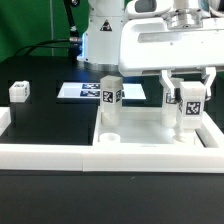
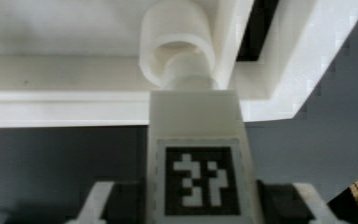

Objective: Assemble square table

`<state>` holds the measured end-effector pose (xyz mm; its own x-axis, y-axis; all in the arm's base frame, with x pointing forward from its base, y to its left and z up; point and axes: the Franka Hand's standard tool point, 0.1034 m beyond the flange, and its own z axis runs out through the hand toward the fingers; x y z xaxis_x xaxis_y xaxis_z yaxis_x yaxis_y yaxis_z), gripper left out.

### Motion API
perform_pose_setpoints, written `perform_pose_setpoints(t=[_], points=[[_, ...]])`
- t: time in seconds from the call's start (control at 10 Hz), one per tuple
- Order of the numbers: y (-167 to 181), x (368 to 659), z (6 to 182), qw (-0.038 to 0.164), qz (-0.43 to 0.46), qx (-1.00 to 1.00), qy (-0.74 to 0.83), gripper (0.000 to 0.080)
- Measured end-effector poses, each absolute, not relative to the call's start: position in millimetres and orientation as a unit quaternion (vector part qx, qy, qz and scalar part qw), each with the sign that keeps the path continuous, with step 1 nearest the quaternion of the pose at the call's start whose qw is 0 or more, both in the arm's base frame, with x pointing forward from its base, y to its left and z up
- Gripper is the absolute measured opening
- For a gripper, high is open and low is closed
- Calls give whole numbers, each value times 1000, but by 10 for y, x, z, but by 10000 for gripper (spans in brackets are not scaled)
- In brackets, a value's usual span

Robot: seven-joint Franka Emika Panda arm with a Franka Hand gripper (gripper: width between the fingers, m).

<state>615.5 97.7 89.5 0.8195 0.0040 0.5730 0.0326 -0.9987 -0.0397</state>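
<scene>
The square table top (image 1: 145,122) lay on the counter (image 1: 50,115) with two legs (image 1: 110,95) standing upright at corners, and my hand (image 1: 190,100) pinched a third leg (image 1: 190,112) upright over another corner, in my judgement so that it could be seated straight in its hole.

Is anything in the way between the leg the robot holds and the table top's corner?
Nothing visible is. The held leg is at a corner of the table top; the wrist view shows only that corner ahead. The other standing legs are at the back left and back right corners in the exterior view.
</scene>
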Motion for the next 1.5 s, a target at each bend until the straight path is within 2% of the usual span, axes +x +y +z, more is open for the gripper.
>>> perform_pose_setpoints(t=[0.6,0.8,1.4,1.5], points=[[892,6089,838,22,-290,-957,-5,290],[921,6072,730,22,-284,-958,-6,290],[945,6127,731,22,-291,-957,-6,290],[946,6123,726,22,-289,-957,-6,330]])
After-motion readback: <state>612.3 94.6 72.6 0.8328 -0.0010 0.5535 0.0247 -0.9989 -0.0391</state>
